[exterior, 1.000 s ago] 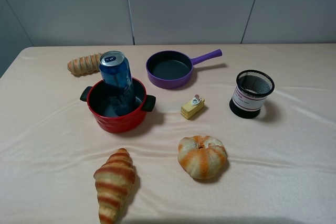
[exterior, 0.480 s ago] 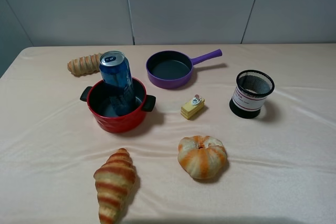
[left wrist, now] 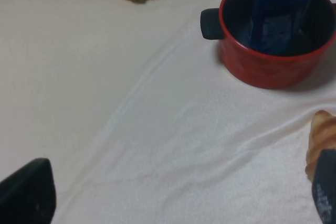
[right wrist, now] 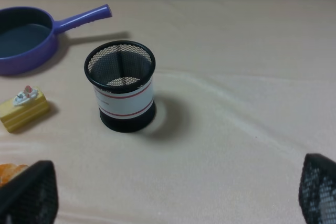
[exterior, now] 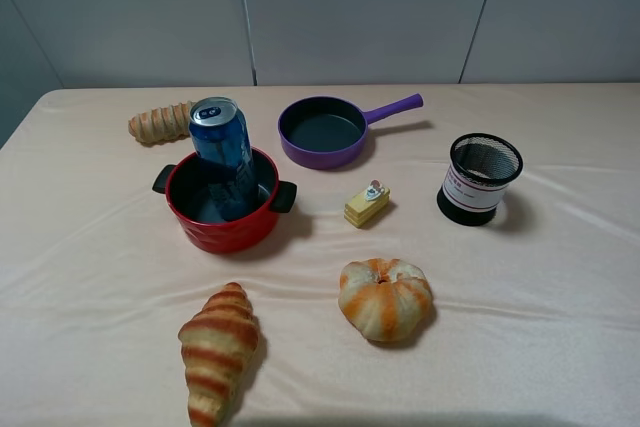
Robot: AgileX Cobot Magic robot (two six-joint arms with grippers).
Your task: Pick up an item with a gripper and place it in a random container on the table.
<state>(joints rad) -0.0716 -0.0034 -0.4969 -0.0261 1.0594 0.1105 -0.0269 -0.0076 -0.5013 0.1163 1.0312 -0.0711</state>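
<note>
Exterior high view shows the table (exterior: 560,347) under its peach cloth with neither arm over it; both are drawn back out of that shot. Largest on the left half is the red pot (exterior: 222,229), and the blue drink can (exterior: 224,147) already stands inside it, long axis near upright with a slight lean toward the far rim, its silver top well above the pot's edge. So the placing looks done, I'd say, and nothing remains to reach for unless another item is chosen. The left gripper (left wrist: 173,203) is the nearer one: from its wrist camera the pot (left wrist: 262,66) sits ahead and off to one side, well apart from the dark fingertips (left wrist: 26,192) that show only at the frame's corners, spread wide with nothing between them. The right gripper (right wrist: 173,192) likewise has its fingers (right wrist: 29,192) apart and holding nothing, facing the black mesh cup (right wrist: 123,85), with the purple pan (right wrist: 26,40) and the small yellow cake slice (right wrist: 23,109) beyond.
</note>
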